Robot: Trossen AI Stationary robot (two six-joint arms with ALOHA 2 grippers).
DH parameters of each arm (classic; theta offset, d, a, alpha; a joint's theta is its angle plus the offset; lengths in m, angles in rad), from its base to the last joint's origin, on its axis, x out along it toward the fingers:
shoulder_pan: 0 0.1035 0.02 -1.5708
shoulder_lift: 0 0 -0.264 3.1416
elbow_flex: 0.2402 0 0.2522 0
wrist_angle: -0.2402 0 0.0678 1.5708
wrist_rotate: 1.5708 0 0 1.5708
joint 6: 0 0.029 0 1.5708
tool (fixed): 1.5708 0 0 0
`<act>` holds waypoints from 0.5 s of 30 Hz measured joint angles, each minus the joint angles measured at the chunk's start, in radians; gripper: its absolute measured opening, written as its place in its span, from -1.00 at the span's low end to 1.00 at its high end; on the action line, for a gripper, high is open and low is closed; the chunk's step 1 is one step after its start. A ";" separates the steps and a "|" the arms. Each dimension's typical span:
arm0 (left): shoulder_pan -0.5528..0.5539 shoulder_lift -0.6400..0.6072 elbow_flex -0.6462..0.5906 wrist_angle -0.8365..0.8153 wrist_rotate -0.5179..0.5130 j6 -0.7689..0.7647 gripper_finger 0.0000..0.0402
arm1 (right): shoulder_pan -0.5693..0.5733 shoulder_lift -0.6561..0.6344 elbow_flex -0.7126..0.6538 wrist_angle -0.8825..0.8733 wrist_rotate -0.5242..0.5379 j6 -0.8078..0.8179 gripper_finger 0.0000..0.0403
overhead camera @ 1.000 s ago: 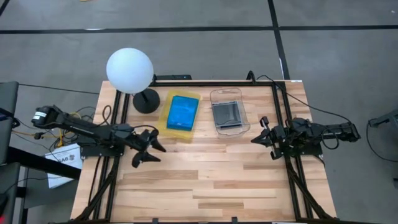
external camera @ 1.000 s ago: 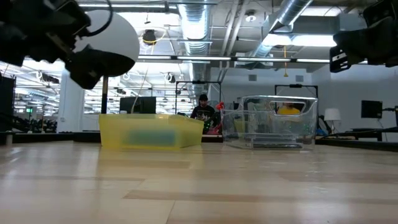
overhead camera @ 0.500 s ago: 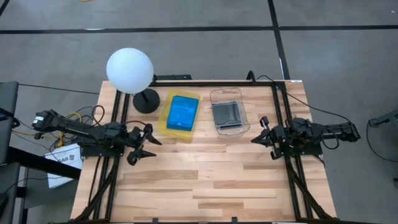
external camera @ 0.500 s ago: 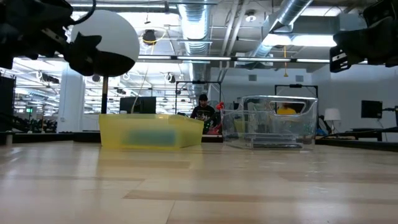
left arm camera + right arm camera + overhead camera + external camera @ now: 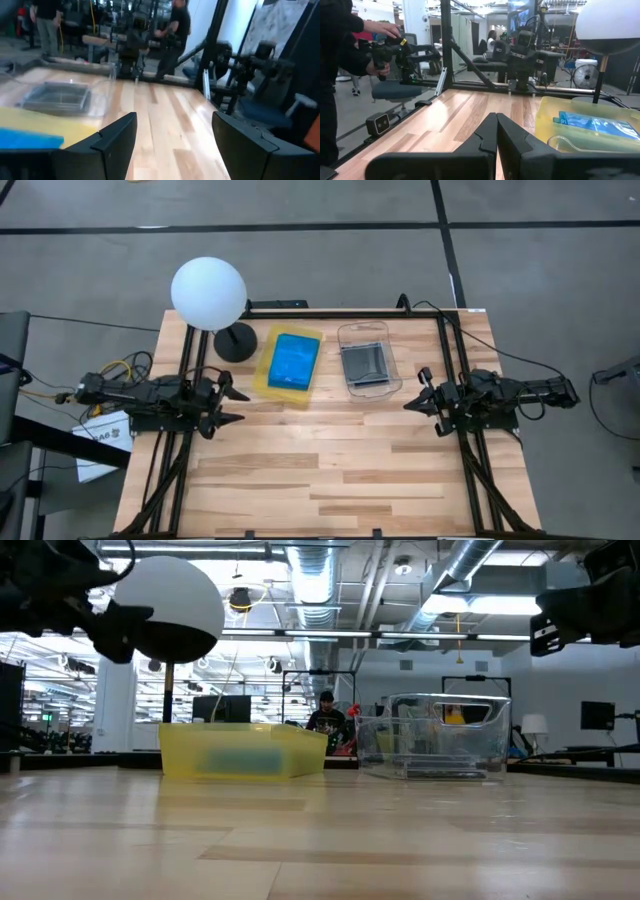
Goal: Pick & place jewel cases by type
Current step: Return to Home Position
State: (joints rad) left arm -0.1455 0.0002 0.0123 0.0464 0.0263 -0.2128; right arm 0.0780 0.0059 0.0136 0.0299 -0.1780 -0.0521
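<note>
So the blue jewel cases [image 5: 294, 360] sit in the yellow tray [image 5: 266, 373] at the worktop's [image 5: 330, 470] far edge, the grey jewel cases [image 5: 364, 362] in the clear container [image 5: 391, 380] alongside. The left gripper [image 5: 240, 407] is spread wide at the left edge, and the right gripper [image 5: 412, 403] is pinched together at the right edge.

No writing could be read anywhere. A white sheet [image 5: 100, 442] on the floor beside the desk [image 5: 330, 470] carried dark print, too small to make out.
</note>
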 joint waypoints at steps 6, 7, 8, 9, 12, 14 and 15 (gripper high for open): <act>0.000 0.003 -0.003 -0.013 -0.034 0.035 0.25 | 0.000 0.000 0.000 0.000 -0.001 0.000 -1.00; 0.000 0.003 -0.003 -0.013 -0.035 0.036 0.25 | 0.000 0.000 0.000 -0.001 -0.002 0.000 -1.00; 0.000 0.002 -0.003 -0.011 -0.036 0.035 0.25 | 0.000 0.000 0.000 -0.003 -0.002 0.000 -1.00; 0.000 0.001 -0.004 -0.011 -0.035 0.035 0.25 | 0.000 0.000 0.000 -0.004 -0.001 0.000 -1.00; 0.000 0.001 -0.004 -0.011 -0.036 0.035 0.25 | 0.000 0.000 0.000 -0.005 -0.001 0.000 -1.00; 0.000 0.001 -0.004 -0.011 -0.036 0.035 0.25 | 0.000 0.000 0.000 -0.005 -0.001 0.000 -1.00; 0.000 0.001 -0.004 -0.011 -0.036 0.035 0.25 | 0.000 0.000 0.000 -0.005 -0.002 0.000 -1.00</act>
State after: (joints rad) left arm -0.1455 0.0017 0.0080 0.0349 -0.0098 -0.1776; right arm 0.0778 0.0063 0.0139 0.0252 -0.1795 -0.0523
